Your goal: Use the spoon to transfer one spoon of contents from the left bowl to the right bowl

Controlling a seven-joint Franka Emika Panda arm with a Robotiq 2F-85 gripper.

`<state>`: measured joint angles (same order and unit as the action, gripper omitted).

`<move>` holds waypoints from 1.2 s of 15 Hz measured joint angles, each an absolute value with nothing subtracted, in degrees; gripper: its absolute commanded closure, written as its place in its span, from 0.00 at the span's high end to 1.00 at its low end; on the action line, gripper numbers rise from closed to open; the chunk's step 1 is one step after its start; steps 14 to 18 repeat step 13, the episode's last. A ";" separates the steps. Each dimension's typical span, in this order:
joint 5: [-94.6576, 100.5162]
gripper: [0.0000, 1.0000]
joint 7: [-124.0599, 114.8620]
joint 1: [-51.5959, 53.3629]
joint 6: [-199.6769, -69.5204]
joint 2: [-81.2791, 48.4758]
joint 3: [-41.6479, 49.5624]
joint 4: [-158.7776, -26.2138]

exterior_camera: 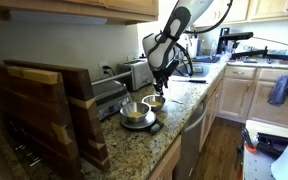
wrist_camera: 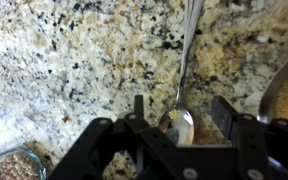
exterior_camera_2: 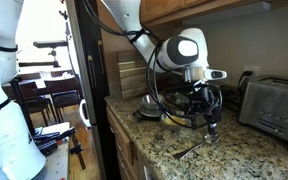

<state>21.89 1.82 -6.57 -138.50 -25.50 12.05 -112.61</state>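
One spoon (wrist_camera: 181, 122), flat on the table (wrist_camera: 64, 70), pincer (wrist_camera: 181, 105) straddling it.
Exterior: pincer (exterior_camera: 162, 82) low, just beside small bowl (exterior_camera: 155, 101); big bowl (exterior_camera: 134, 111) next to that. Exterior: pale streak under the pincer (exterior_camera_2: 212, 128), likely the spoon (exterior_camera_2: 194, 150). Wrist: jaws apart, nothing held, scoop end centred between them. My read: move strictly vertical, or a finger flicks it.
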 measured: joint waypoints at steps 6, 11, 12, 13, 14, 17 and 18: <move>26.58 1.00 2.15 -4.39 -138.19 -15.10 11.36 -119.13; 26.10 1.00 5.57 -4.39 -135.25 -9.14 8.78 -123.00; 26.07 1.00 5.78 -4.39 -134.96 -8.89 8.56 -123.21; 26.06 1.00 5.88 -4.39 -134.88 -8.85 8.50 -123.28; 26.06 1.00 5.88 -4.39 -134.88 -8.85 8.50 -123.28; 26.06 1.00 5.88 -4.39 -134.88 -8.85 8.50 -123.28; 26.06 1.00 5.88 -4.39 -134.88 -8.85 8.50 -123.28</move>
